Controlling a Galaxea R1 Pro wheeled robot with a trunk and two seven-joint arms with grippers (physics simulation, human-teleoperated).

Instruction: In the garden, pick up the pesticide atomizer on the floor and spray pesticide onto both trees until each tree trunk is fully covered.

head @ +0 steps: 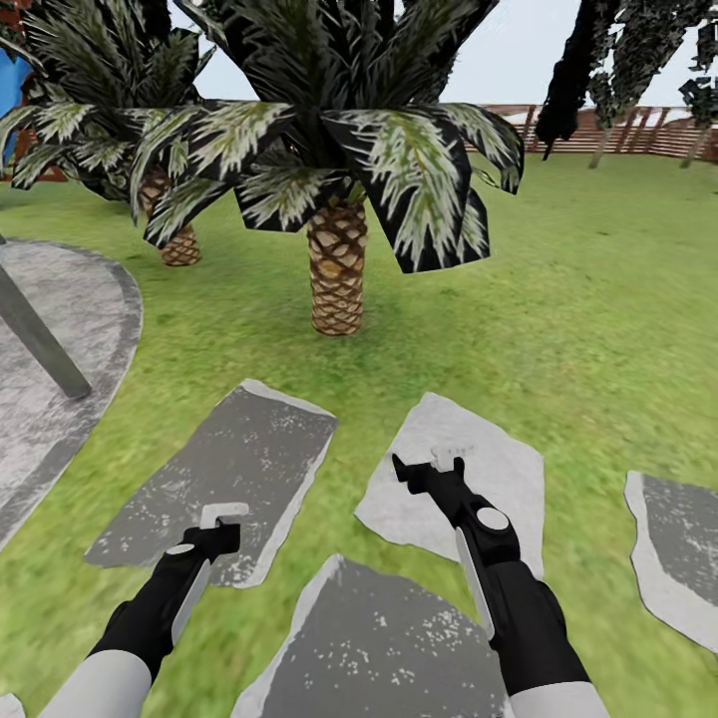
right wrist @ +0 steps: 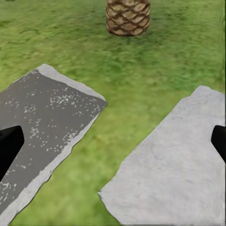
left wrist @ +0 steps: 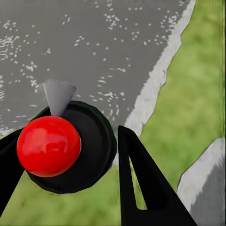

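In the left wrist view my left gripper (left wrist: 70,134) has its black fingers (left wrist: 141,183) closed around a small object that I take for the pesticide atomizer (left wrist: 89,150). It shows a black round body, a glossy red ball and a grey cone nozzle. In the head view that gripper (head: 221,516) hangs over a dark stepping stone (head: 229,469). My right gripper (head: 427,464) is open over a pale stone (head: 499,489), and its fingertips sit at the edges of the right wrist view (right wrist: 113,143). A grey leaning column (head: 40,339) rises at the left; I cannot tell whether it is a tree trunk.
Two short palms (head: 337,269) (head: 179,239) with scaly trunks stand ahead on the lawn. A round grey paved patch (head: 70,299) lies at the left. Several flat stones lie around my arms. Dark-leaved trees (head: 573,80) and the slatted fence (head: 638,130) stand far right.
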